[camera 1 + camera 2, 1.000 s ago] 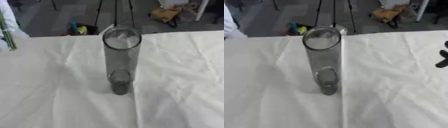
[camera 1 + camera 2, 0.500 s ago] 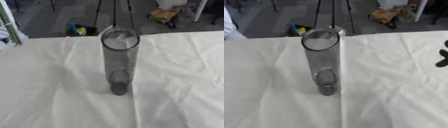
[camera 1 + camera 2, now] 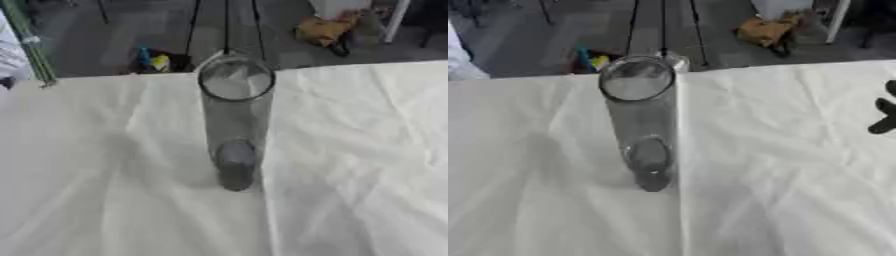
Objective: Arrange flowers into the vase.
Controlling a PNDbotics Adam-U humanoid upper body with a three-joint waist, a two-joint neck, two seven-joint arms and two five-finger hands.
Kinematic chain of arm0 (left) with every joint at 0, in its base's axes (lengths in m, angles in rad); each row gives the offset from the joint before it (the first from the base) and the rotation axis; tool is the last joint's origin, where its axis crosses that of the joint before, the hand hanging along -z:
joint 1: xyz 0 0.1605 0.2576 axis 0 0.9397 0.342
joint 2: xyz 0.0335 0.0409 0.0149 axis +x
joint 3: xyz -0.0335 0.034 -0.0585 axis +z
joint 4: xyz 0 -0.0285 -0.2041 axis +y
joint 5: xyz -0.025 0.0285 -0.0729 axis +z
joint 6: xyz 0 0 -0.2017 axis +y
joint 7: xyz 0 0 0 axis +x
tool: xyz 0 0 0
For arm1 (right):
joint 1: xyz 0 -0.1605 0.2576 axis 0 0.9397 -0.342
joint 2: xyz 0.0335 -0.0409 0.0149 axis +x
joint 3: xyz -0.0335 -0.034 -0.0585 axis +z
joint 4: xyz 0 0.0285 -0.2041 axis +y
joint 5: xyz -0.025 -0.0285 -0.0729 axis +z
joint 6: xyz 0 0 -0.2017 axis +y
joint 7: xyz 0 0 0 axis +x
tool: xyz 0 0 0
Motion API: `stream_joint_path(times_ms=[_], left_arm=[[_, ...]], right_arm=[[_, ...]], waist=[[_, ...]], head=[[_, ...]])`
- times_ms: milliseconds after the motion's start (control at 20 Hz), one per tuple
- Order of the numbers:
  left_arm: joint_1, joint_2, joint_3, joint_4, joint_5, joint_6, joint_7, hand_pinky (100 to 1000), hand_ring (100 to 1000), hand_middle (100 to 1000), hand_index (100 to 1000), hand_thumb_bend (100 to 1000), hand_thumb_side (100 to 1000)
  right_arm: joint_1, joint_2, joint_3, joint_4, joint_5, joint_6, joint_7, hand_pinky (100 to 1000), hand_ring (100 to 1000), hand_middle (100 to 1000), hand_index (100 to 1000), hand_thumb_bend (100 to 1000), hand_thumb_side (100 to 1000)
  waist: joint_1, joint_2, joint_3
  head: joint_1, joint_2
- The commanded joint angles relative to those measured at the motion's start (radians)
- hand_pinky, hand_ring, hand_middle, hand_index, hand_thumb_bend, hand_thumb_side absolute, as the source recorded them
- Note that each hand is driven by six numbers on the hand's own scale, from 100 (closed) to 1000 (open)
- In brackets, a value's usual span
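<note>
On the near part of the bench [image 3: 105, 200], a white creased cloth [image 3: 798, 190] is covering the whole surface and nothing is lying on it; open room is running to the left, right and near edges.

At mid-bench, one clear glass vase [image 3: 234, 125] is standing upright on the cloth, its round base down and its open mouth facing up. Nothing is showing inside it.

At the right edge of the right eye view, the right hand [image 3: 884, 111] is showing only as dark fingers, spread apart and holding nothing, well apart from the vase. The left hand is not appearing in either view.

At the far left corner, one bunch of green flower stems [image 3: 28, 42] is rising past the bench edge in the left eye view, well apart from the vase; what is holding it cannot be told.

Beyond the far edge, a grey floor [image 3: 114, 30] is carrying three thin dark tripod legs [image 3: 226, 25] and one tan bag [image 3: 767, 30].
</note>
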Motion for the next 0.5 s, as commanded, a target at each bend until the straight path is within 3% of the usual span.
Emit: stream_joint_path(times_ms=[50,500], left_arm=[[-0.034,-0.005,-0.003,0.002,-0.025,-0.018,-0.007,100,100,100,100,100,621],[-0.06,-0.036,-0.018,0.002,-0.114,-0.091,-0.044,100,100,100,100,100,590]], right_arm=[[-0.014,-0.029,0.002,-0.02,-0.014,0.0,0.006,952,989,557,912,100,1000],[-0.025,-0.028,0.007,-0.02,-0.025,0.007,0.019,955,992,555,912,100,1000]], waist=[[0.015,-0.028,-0.004],[0.022,-0.019,-0.022]], head=[[0.003,-0.015],[0.01,-0.031]])
